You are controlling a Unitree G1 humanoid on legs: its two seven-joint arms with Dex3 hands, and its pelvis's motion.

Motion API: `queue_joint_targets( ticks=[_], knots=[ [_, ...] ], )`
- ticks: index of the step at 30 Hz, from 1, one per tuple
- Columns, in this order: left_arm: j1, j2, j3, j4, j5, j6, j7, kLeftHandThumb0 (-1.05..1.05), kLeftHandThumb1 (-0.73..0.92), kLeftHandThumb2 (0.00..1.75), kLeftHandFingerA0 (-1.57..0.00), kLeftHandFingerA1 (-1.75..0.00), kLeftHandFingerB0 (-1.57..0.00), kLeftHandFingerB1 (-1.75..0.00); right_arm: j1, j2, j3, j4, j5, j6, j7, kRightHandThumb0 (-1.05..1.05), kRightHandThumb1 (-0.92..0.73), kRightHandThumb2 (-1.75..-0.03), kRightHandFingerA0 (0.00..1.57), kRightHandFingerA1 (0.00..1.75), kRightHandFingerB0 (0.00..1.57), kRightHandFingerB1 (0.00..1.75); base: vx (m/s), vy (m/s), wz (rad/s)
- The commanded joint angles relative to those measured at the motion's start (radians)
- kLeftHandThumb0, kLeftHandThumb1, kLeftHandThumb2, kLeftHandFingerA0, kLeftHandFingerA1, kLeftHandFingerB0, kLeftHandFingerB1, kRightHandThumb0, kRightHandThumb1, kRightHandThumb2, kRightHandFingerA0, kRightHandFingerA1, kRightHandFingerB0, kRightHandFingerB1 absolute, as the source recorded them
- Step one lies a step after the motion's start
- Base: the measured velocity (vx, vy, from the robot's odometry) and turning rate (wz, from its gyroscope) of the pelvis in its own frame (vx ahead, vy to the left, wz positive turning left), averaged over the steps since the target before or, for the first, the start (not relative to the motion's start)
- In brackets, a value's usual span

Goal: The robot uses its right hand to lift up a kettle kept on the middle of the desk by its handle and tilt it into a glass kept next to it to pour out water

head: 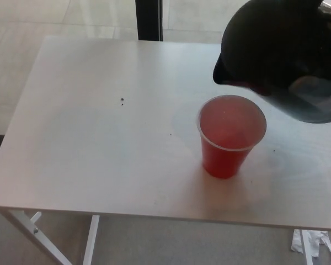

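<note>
**Kettle held aloft over cup**

One black kettle (281, 55) hangs tilted above the desk (99, 138), spout toward the left, just beyond the far right rim of one red plastic cup (230, 135). Neither robot hand is visible; grip state cannot be determined.

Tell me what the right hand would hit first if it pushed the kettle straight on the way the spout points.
The hand itself is out of frame. The kettle has its spout pointing left, above the red cup; that way looks free over the table, though depth is unclear.
</note>
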Motion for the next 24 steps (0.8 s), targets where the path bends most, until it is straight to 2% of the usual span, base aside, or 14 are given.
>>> queue_joint_targets(
  ticks=[1, 5, 6, 7, 9, 11, 12, 13, 16, 17, 18, 19, 23, 24],
  knots=[
    [0.003, 0.019, -0.009, 0.007, 0.018, -0.016, 0.006, -0.73, 0.62, 1.01, -0.48, -0.61, -0.31, -0.53, -0.016, -0.016, 0.008, -0.062, -0.008, -0.014, 0.015, -0.23, -0.65, -0.90, 0.88, 1.75, 0.75, 1.48, 0.00, 0.000, 0.00],
    [0.014, 0.014, -0.013, -0.013, 0.016, -0.009, 0.013, -0.73, 0.79, 0.64, -0.54, -0.50, -0.37, -0.42, -0.011, -0.011, 0.024, -0.075, -0.016, 0.009, 0.029, -0.26, -0.66, -0.94, 0.88, 1.75, 0.75, 1.47, 0.00, 0.000, 0.00],
    [0.008, 0.015, -0.005, -0.010, 0.002, 0.008, 0.003, -0.73, 0.79, 0.63, -0.54, -0.51, -0.36, -0.42, -0.014, -0.016, 0.035, -0.078, -0.024, -0.010, 0.025, -0.27, -0.54, -1.10, 1.17, 1.34, 0.93, 1.17, 0.00, 0.000, 0.00],
    [0.015, 0.017, -0.012, -0.022, 0.011, 0.003, 0.009, -0.73, 0.62, 1.01, -0.49, -0.61, -0.31, -0.53, -0.023, -0.012, 0.038, -0.066, -0.024, -0.013, 0.019, -0.18, -0.62, -0.90, 0.92, 1.65, 0.81, 1.14, 0.00, 0.000, 0.00],
    [0.003, 0.018, -0.012, -0.002, 0.011, 0.000, 0.013, -0.73, 0.79, 0.63, -0.56, -0.49, -0.37, -0.41, -0.027, -0.011, 0.039, -0.064, -0.027, -0.012, 0.009, -0.17, -0.61, -0.87, 0.93, 1.55, 0.83, 0.99, 0.00, 0.000, 0.00],
    [-0.005, 0.020, -0.009, 0.008, 0.006, 0.012, 0.009, -0.73, 0.78, 0.64, -0.55, -0.49, -0.36, -0.41, -0.032, -0.017, 0.036, -0.064, -0.021, -0.031, 0.006, -0.15, -0.62, -0.85, 0.94, 1.63, 0.81, 1.11, 0.00, 0.000, 0.00],
    [-0.006, 0.021, -0.010, 0.009, 0.007, 0.009, 0.007, -0.74, 0.60, 1.01, -0.48, -0.61, -0.30, -0.53, -0.033, -0.022, 0.033, -0.059, -0.017, -0.049, 0.003, -0.19, -0.64, -0.80, 0.90, 1.66, 0.80, 1.10, 0.00, 0.000, 0.00],
    [0.002, 0.021, -0.012, -0.001, 0.010, 0.004, 0.009, -0.74, 0.78, 0.64, -0.54, -0.50, -0.37, -0.41, -0.035, -0.024, 0.019, -0.034, 0.000, -0.086, -0.018, -0.21, -0.67, -0.79, 0.87, 1.72, 0.77, 1.13, 0.00, 0.000, 0.00],
    [0.003, 0.021, -0.010, 0.000, 0.007, 0.007, 0.006, -0.73, 0.79, 0.63, -0.54, -0.51, -0.36, -0.42, -0.034, -0.018, 0.007, -0.033, 0.009, -0.093, -0.021, -0.21, -0.66, -0.86, 0.88, 1.75, 0.69, 1.42, 0.00, 0.000, 0.00],
    [0.001, 0.021, -0.010, 0.003, 0.007, 0.009, 0.009, -0.75, 0.62, 1.01, -0.51, -0.62, -0.33, -0.54, -0.035, -0.023, 0.000, -0.036, 0.014, -0.093, -0.012, -0.29, -0.57, -1.10, 1.18, 1.38, 0.94, 1.23, 0.00, 0.000, 0.00],
    [0.002, 0.022, -0.013, 0.006, 0.011, -0.001, 0.004, -0.77, 0.63, 1.01, -0.51, -0.62, -0.32, -0.54, -0.036, -0.031, -0.003, -0.034, 0.016, -0.102, -0.008, -0.21, -0.64, -1.00, 0.94, 1.75, 0.68, 1.66, 0.00, 0.000, 0.00],
    [-0.001, 0.024, -0.012, 0.011, 0.010, 0.006, 0.007, -0.75, 0.79, 0.64, -0.55, -0.50, -0.37, -0.42, -0.037, -0.034, -0.005, -0.033, 0.014, -0.106, -0.009, -0.21, -0.60, -1.07, 0.94, 1.75, 0.76, 1.58, 0.00, 0.000, 0.00],
    [-0.004, 0.028, -0.016, 0.023, 0.014, -0.001, 0.008, -0.73, 0.79, 0.65, -0.54, -0.48, -0.35, -0.41, -0.048, -0.050, -0.013, -0.037, 0.003, -0.091, 0.010, -0.19, -0.58, -1.10, 0.92, 1.75, 0.74, 1.55, 0.00, 0.000, 0.00],
    [-0.006, 0.030, -0.014, 0.030, 0.013, -0.003, 0.007, -0.77, 0.63, 1.01, -0.48, -0.59, -0.31, -0.52, -0.055, -0.053, -0.014, -0.043, 0.003, -0.068, 0.030, -0.17, -0.58, -1.10, 0.92, 1.75, 0.75, 1.53, 0.00, 0.000, 0.00]
  ],
)
